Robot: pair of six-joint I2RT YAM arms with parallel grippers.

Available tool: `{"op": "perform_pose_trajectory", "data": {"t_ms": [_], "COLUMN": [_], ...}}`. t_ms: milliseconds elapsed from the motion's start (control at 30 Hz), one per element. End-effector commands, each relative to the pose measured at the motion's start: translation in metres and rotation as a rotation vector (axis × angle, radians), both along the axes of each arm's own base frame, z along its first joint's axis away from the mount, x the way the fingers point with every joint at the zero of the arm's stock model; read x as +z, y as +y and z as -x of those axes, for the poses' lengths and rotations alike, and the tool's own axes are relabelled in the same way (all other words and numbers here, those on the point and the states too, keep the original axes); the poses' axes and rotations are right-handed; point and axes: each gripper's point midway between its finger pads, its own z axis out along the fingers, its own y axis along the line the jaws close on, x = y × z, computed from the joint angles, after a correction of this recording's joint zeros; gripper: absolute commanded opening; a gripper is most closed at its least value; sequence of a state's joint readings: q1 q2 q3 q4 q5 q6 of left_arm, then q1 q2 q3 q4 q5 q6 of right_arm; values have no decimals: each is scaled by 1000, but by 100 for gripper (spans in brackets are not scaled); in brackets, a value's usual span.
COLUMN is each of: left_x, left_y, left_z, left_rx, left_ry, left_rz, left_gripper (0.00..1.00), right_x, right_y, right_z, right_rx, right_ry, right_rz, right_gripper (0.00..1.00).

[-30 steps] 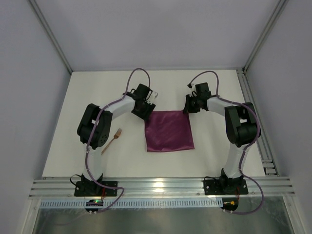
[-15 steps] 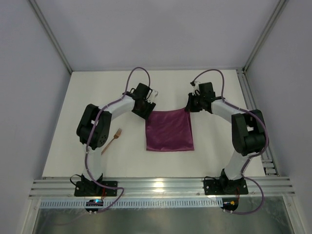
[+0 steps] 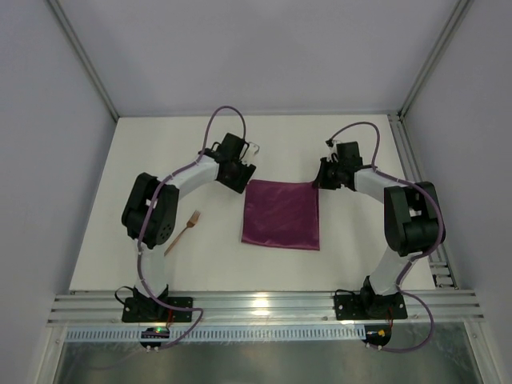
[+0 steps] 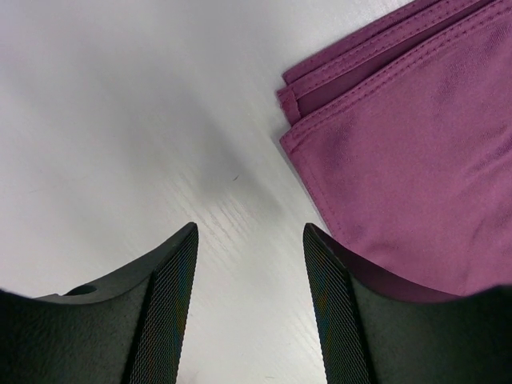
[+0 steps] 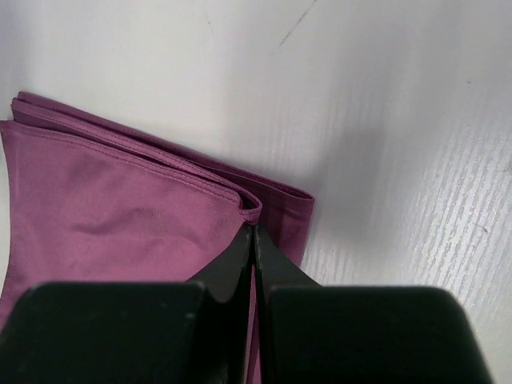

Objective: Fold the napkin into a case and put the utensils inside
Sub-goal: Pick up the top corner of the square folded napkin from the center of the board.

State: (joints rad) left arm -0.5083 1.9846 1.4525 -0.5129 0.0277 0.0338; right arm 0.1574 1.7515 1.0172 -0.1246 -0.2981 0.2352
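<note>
Right gripper pinches the napkin's far right corner; left gripper stands open at the far left corner.

The napkin lies folded in a flat, layered square at the middle of the table, its hemmed edges stacked at both far corners. In the right wrist view the fingers are pressed together, with the top layer's corner caught at their tips. In the left wrist view the fingers are moderately apart over bare table just beside the corner, one tip overlapping the cloth's edge, gripping nothing. The fork lies on the table left of the napkin, well apart from it, beside the left arm.
</note>
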Motion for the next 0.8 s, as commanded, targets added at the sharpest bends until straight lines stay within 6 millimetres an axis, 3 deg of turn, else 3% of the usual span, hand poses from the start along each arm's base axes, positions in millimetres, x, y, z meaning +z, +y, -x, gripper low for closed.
{"op": "perform_pose_trajectory", "data": {"t_ms": [0, 167, 433, 533, 633, 667, 767], "left_x": [20, 16, 18, 16, 8, 7, 0], "left_y": [-10, -18, -25, -28, -32, -34, -36], "left_z": [-15, -19, -24, -25, -25, -25, -25], "left_rx": [4, 4, -8, -10, 11, 9, 11], "left_ry": [-58, -42, -36, -26, 3, 7, 27], "left_rz": [58, 75, 91, 87, 103, 109, 111], "left_gripper": [57, 53, 52, 52, 52, 52, 52], "right_x": [4, 1, 22, 9, -8, -12, -7], "right_y": [-1, -4, -19, -17, -21, -22, -25], "right_z": [-15, -17, -13, -13, -12, -13, -12], "right_rx": [-28, -53, -117, -102, -104, -109, -124], "right_ry": [-46, -48, -97, -63, -6, 4, -10], "right_rz": [-5, 6, 48, 47, 74, 78, 84], "right_gripper": [3, 3, 3, 5, 11, 20, 33]}}
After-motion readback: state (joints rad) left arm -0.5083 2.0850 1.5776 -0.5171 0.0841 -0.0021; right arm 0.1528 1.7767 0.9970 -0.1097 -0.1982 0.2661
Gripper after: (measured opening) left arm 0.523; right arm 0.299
